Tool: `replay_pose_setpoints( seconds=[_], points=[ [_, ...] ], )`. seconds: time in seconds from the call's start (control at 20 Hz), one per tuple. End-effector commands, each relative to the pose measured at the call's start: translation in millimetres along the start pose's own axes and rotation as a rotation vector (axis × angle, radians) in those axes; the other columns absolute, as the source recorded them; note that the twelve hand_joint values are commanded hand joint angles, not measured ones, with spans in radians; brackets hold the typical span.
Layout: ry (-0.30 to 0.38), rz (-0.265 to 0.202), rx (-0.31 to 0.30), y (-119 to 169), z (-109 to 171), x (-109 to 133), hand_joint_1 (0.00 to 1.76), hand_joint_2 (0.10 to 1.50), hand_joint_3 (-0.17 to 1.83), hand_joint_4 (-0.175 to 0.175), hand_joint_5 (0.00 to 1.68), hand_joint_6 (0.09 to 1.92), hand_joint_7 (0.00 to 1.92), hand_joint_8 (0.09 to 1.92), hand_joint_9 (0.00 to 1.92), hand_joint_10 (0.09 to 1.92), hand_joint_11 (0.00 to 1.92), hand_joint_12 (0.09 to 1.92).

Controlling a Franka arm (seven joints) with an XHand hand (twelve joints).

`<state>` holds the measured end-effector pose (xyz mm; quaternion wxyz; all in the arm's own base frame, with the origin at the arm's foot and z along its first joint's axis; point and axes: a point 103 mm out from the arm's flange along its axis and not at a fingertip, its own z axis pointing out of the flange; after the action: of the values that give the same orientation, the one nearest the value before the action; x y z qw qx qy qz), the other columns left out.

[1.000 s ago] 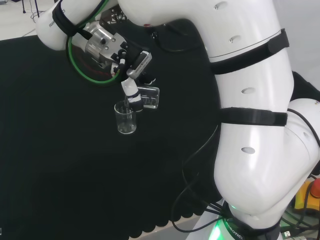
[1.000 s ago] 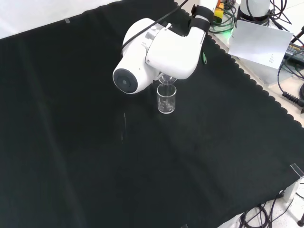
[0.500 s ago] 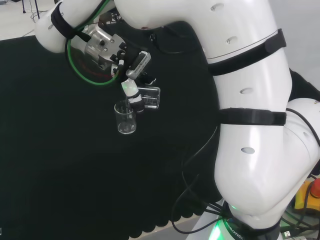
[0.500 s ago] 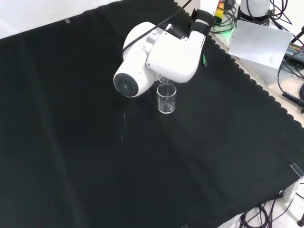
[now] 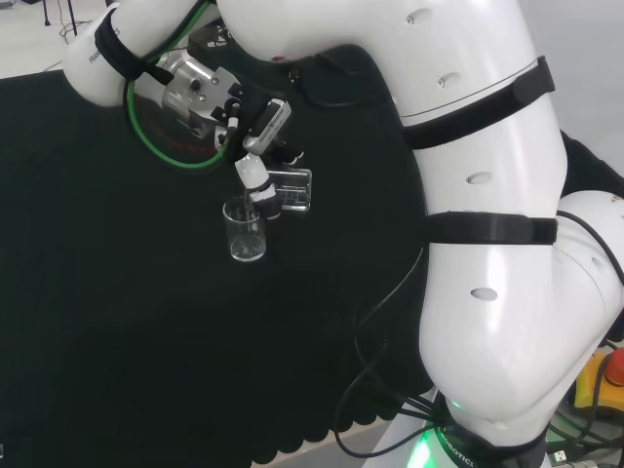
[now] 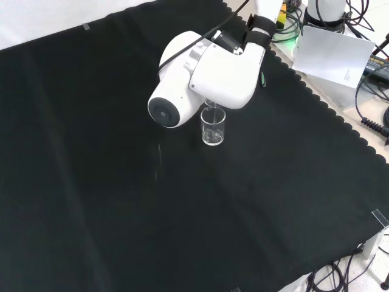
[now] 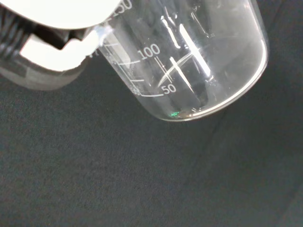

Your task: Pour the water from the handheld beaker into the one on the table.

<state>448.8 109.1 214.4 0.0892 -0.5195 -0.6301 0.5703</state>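
Observation:
In the head view my hand point(image 5: 255, 183) is shut on a clear beaker point(image 5: 292, 190) that lies tipped on its side, mouth toward the left. Right under that mouth a second clear beaker point(image 5: 244, 231) stands upright on the black cloth, with a little water at its bottom. In the front view the standing beaker point(image 6: 213, 126) shows just below the arm's big white link, which hides the held one. The wrist view shows the held beaker point(image 7: 189, 56) close up, its graduated wall and base over the cloth, with a white fingertip point(image 7: 57, 49) against it.
The arm's white links point(image 5: 468, 195) stand at the right of the head view, with a green cable loop point(image 5: 156, 136) by the wrist. The cloth's scalloped edge point(image 6: 316, 97) and a white box point(image 6: 334, 58) lie at the front view's upper right.
The wrist and forearm have turned slightly, shifting a little down in both views. The held beaker stays tipped over the standing one.

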Motion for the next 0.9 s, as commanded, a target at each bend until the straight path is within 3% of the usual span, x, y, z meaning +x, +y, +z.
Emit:
replay_pose_setpoints(
  seconds=[0.05, 0.9],
  points=[
    [-0.006, 0.000, 0.003, -1.5, -1.5, 1.5, 1.32, 0.51, 0.96, -0.175, 1.22, 0.89, 1.28, 0.86, 1.54, 0.82, 1.32, 0.92],
    [-0.047, 0.006, 0.014, -5.2, -10.7, 8.8, 1.32, 0.51, 0.96, -0.175, 1.22, 0.89, 1.28, 0.87, 1.54, 0.82, 1.32, 0.92]
  ],
)
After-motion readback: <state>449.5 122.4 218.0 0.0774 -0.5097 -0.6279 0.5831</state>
